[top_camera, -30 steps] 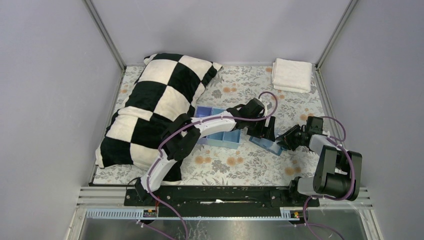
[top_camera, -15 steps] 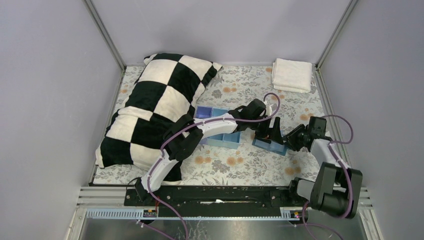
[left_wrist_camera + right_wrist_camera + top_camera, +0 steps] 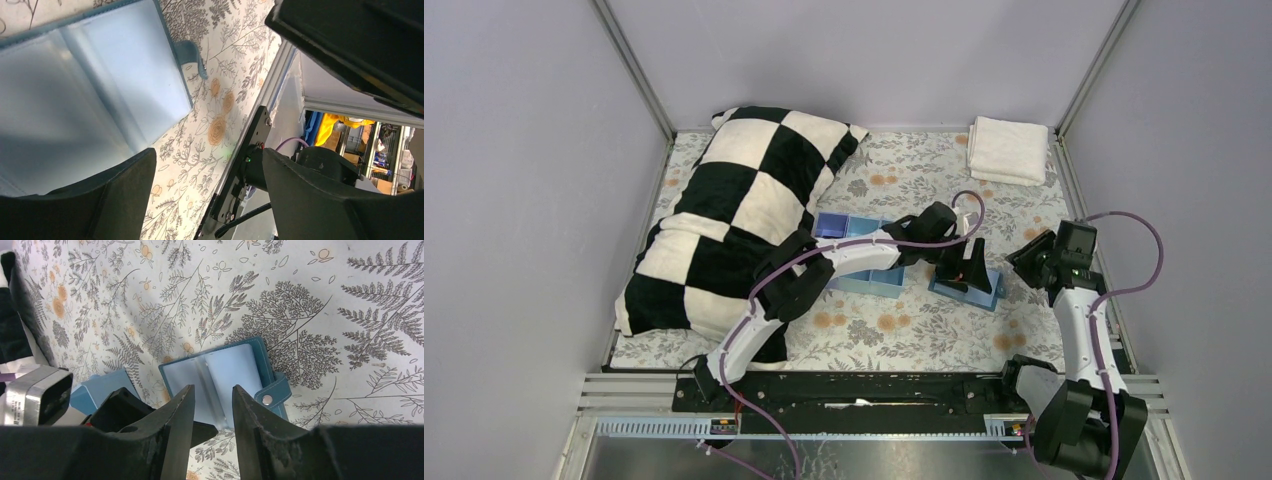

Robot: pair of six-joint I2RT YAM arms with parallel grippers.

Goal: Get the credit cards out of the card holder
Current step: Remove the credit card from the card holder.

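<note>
Pinning the open card holder (image 3: 235, 365) flat suits the right gripper, fingers parted; the left gripper (image 3: 209, 162), fingers spread above it, should probe its pockets.

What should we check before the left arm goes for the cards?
1. Card holder open and lying flat: ok.
2. Cards visible inside it: cannot tell; none shows.
3. Left end effector open, over the holder: ok.
4. Right end effector open, apart from the holder: ok.
5. Snap strap lying off to the side, not across the inside: ok.
</note>
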